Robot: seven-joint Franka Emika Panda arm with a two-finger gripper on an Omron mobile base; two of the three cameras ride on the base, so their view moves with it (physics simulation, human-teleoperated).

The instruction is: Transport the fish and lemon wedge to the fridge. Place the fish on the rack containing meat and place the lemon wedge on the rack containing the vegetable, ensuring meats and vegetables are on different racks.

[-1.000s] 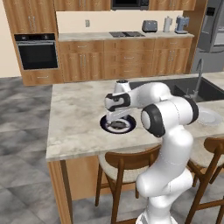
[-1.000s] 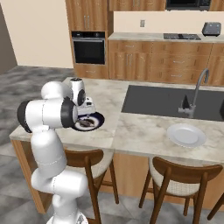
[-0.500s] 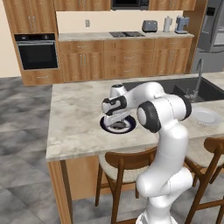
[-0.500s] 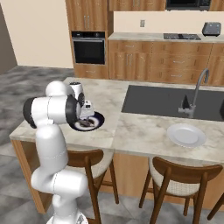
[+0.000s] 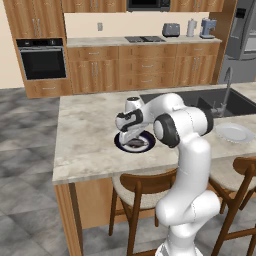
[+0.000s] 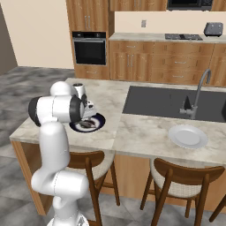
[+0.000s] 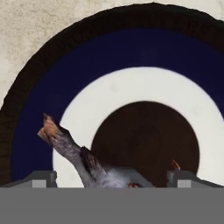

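Note:
The fish [image 7: 83, 159] is a slim grey-brown body lying on a navy plate [image 7: 144, 48] with a white ring and dark centre. The plate [image 5: 118, 143] sits on the island counter near its front edge. My gripper [image 7: 114, 179] hangs low right over the plate, open, with its fingertips [image 7: 41, 177] either side of the fish and clear of it. From the base, the gripper [image 5: 131, 134] points down onto the plate [image 6: 99, 120]. The fridge [image 5: 242, 45] stands at the far right with its doors shut. The lemon wedge, meat and vegetable are out of view.
A white plate [image 5: 234, 132] lies on the island in front of the dark sink [image 5: 200, 97] with its faucet [image 5: 227, 82]. Wooden stools [image 5: 135, 192] stand under the front edge. A wall oven [image 5: 42, 60] and cabinets line the back.
The hand has come down closer to the plate and the fish. Its jaws stayed open, and the fish and plate have not moved.

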